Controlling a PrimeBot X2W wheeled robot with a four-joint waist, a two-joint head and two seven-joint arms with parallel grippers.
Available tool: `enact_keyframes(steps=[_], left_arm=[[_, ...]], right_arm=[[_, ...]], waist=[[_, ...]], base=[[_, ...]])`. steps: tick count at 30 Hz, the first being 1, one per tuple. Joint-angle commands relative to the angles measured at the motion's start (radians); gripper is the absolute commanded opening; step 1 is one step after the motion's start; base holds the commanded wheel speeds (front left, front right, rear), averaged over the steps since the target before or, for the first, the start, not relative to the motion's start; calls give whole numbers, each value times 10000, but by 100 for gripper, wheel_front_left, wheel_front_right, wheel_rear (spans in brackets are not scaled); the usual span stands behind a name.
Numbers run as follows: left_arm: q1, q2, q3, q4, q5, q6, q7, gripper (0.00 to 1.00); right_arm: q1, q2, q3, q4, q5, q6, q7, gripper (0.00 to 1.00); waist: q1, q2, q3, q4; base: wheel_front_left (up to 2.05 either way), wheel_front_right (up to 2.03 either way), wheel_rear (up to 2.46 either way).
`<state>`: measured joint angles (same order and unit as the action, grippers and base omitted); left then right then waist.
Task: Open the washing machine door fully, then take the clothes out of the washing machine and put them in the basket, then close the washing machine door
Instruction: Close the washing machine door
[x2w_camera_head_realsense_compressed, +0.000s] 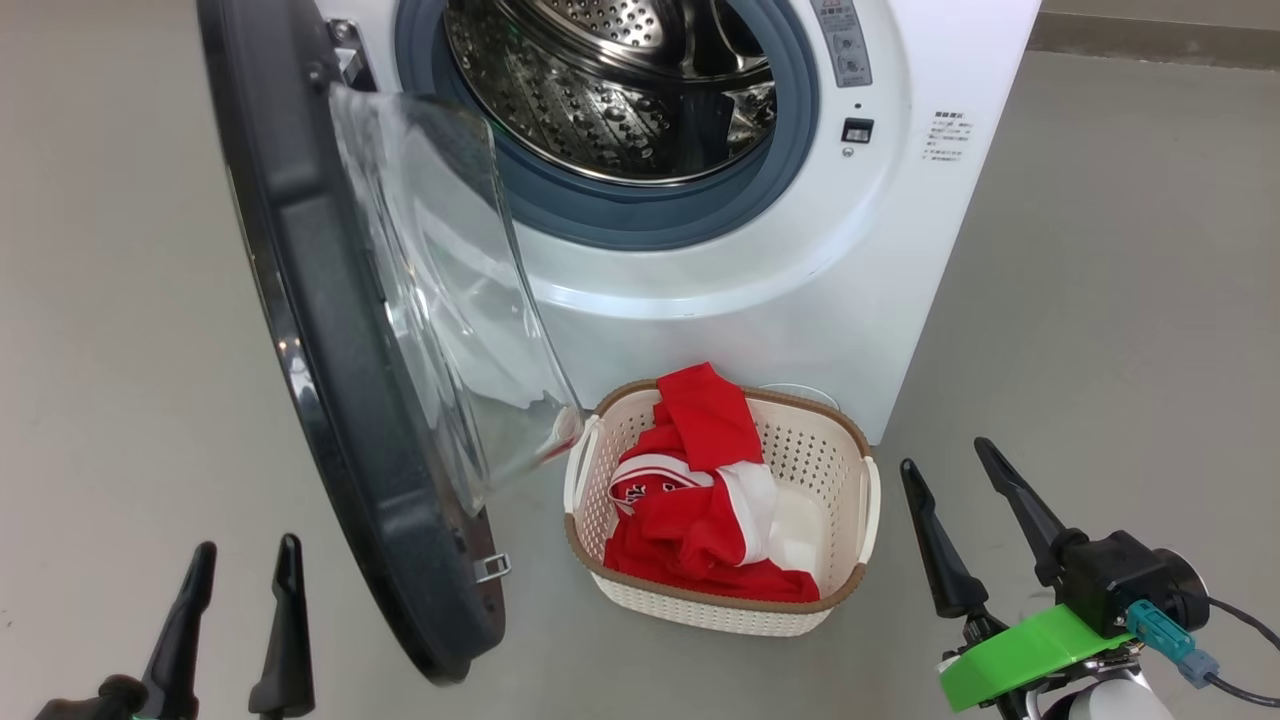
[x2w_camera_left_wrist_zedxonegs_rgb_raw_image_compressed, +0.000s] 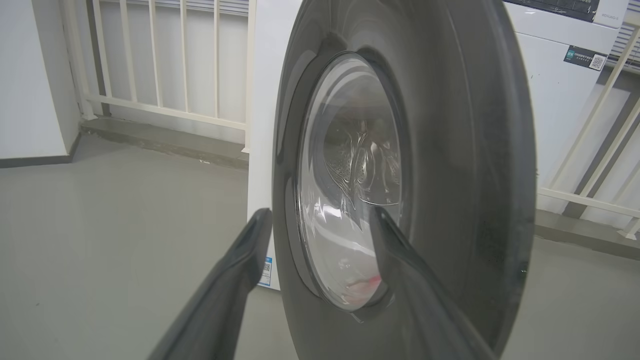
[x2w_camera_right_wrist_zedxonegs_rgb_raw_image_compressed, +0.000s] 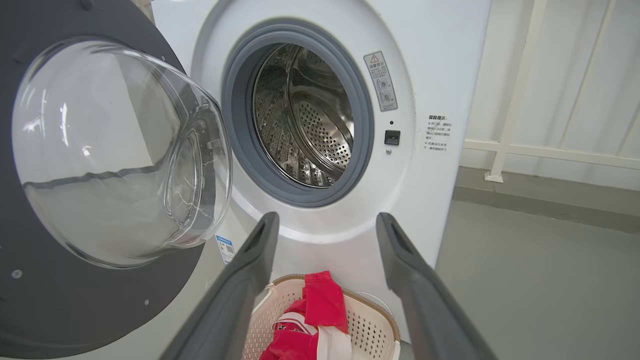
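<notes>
The washing machine door (x2w_camera_head_realsense_compressed: 330, 400) stands wide open beside the washing machine (x2w_camera_head_realsense_compressed: 900, 250), while the red clothes (x2w_camera_head_realsense_compressed: 700, 500) lie heaped in the basket (x2w_camera_head_realsense_compressed: 850, 470) before it. The left gripper (x2w_camera_head_realsense_compressed: 248, 545) and right gripper (x2w_camera_head_realsense_compressed: 944, 454) both gape, holding nothing.

Washing machine (x2w_camera_right_wrist_zedxonegs_rgb_raw_image_compressed: 445, 55): grey label (x2w_camera_right_wrist_zedxonegs_rgb_raw_image_compressed: 383, 81) shows warning triangle; remaining print too small to read.
</notes>
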<state>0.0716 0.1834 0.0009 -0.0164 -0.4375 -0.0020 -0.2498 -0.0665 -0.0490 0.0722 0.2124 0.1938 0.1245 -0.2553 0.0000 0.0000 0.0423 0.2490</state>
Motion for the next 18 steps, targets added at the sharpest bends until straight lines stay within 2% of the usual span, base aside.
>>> enact_keyframes(steps=[1, 18], left_arm=[[-221, 87, 427, -184, 120, -85, -119, 100], [-334, -107, 469, -78, 596, -127, -120, 100]], right_arm=[[-133, -12, 180, -294, 56, 62, -65, 100], [-214, -12, 190, -252, 125, 62, -65, 100]], waist=[[0, 0, 8, 17], [0, 0, 116, -4]], base=[[0, 0, 0], [0, 0, 0]])
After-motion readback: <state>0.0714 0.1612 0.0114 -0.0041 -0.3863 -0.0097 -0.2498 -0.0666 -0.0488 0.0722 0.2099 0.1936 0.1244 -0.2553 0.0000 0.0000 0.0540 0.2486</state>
